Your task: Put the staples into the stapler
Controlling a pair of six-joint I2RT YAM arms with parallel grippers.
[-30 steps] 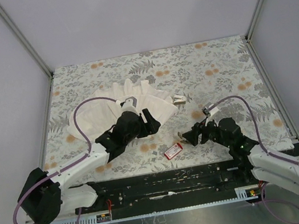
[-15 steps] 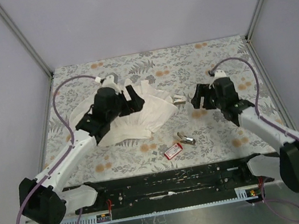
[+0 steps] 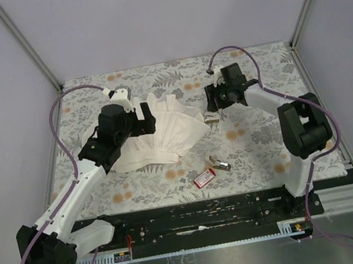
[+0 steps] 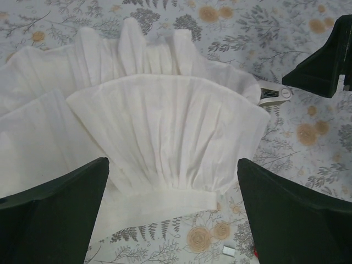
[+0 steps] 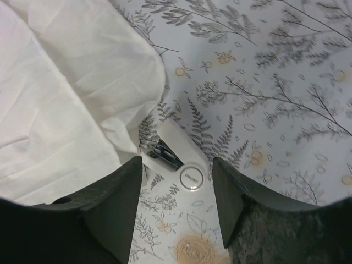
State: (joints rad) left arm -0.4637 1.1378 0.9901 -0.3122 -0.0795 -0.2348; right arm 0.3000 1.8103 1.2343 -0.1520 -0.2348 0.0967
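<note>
Left gripper (image 4: 173, 170) gapes over big white pleated cloth (image 4: 165, 126). Right gripper (image 5: 177, 165), fingers (image 5: 110, 209) parted, hangs over small white round-buttoned object (image 5: 179, 137) at cloth's 3 o'clock.

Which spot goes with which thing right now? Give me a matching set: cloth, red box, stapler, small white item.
Things:
1 white cloth
2 red box
3 stapler
4 small white item

Places:
A at the cloth's right edge
B lowest of the four in the top view
C just right of the red box
D spread out left of centre

Pairs: 1-D, 2-B, 3-C, 4-A
</note>
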